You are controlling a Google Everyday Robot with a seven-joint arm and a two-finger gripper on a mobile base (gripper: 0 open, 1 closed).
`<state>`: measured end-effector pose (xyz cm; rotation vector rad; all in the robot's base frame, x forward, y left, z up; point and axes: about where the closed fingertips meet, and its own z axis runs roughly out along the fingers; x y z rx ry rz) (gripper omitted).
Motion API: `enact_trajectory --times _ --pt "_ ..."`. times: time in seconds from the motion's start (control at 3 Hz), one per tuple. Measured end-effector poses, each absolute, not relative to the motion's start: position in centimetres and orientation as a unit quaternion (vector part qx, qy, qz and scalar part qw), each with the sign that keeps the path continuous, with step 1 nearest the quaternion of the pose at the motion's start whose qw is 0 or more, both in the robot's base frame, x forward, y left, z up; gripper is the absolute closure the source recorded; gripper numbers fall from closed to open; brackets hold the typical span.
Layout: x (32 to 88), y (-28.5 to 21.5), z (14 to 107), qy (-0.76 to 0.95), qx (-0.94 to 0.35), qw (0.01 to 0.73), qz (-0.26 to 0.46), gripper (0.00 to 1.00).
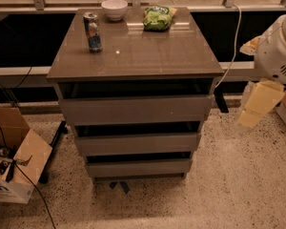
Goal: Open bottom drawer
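The bottom drawer (138, 167) is the lowest of three taupe-grey fronts on the cabinet (133, 56). Its flat, handleless front sits pushed in, with a dark gap above it. The middle drawer (137, 143) and the top drawer (136, 109) are above it, also pushed in. My gripper (258, 105) hangs from the white arm (276, 46) at the right edge of the view. It is right of the cabinet at about the top drawer's height, apart from it and holding nothing.
On the cabinet top stand a can (92, 31), a white bowl (114, 8) and a green chip bag (158, 18). An open cardboard box (14, 166) with cables sits on the floor at left. A white cable (236, 42) hangs down right of the cabinet. The floor is speckled terrazzo (219, 194).
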<state>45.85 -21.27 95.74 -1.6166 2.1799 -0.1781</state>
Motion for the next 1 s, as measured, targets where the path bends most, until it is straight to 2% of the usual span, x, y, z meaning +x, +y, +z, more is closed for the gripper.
enact_trajectory --times 1.0 --pt "50.1 -22.6 87.5 0.811 -0.540 0.216 -0.062 0.00"
